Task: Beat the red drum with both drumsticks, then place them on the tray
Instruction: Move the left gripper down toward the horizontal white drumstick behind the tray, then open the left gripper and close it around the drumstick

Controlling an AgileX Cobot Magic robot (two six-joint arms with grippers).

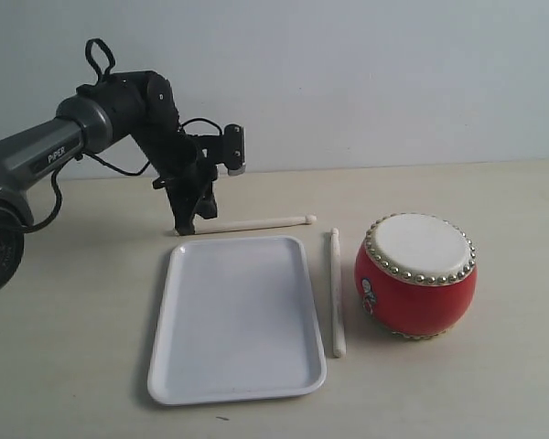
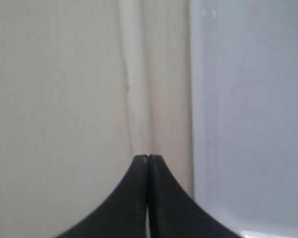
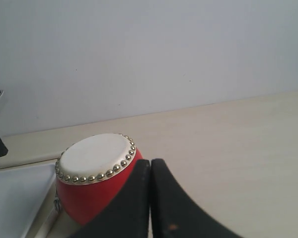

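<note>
Pickup stage by the look of it: nothing gripped, so no beating possible yet. Taking the flat white plastic tray with low raised rim (image 1: 238,320) as dial centre in the exterior view: one slim pale cream wooden drumstick with bead tip (image 1: 256,223) flat on the beige bench (image 1: 494,384), crosswise at 12 o'clock just past the rim. Matching second drumstick (image 1: 336,293) lengthwise at 3 o'clock, just beside the rim. Small glossy red barrel drum with cream skin and brass studs (image 1: 412,302) further out at 3 o'clock, just beside that stick. Left tool (image 1: 185,225) at 11 o'clock, tips down at the bench, pressed together, pinching nothing. Butt end of the 12 o'clock stick right at the tips, shaft running away from them in the wrist view, tray edge alongside. Right tool (image 3: 150,163) absent from the exterior view; in its own wrist view pressed together, empty, drum close ahead. Next move, as a guess: spread left jaws, straddle the butt end, clamp; likewise right tool on the 3 o'clock stick. Risk: thin round stick rolling away from the tips.
</note>
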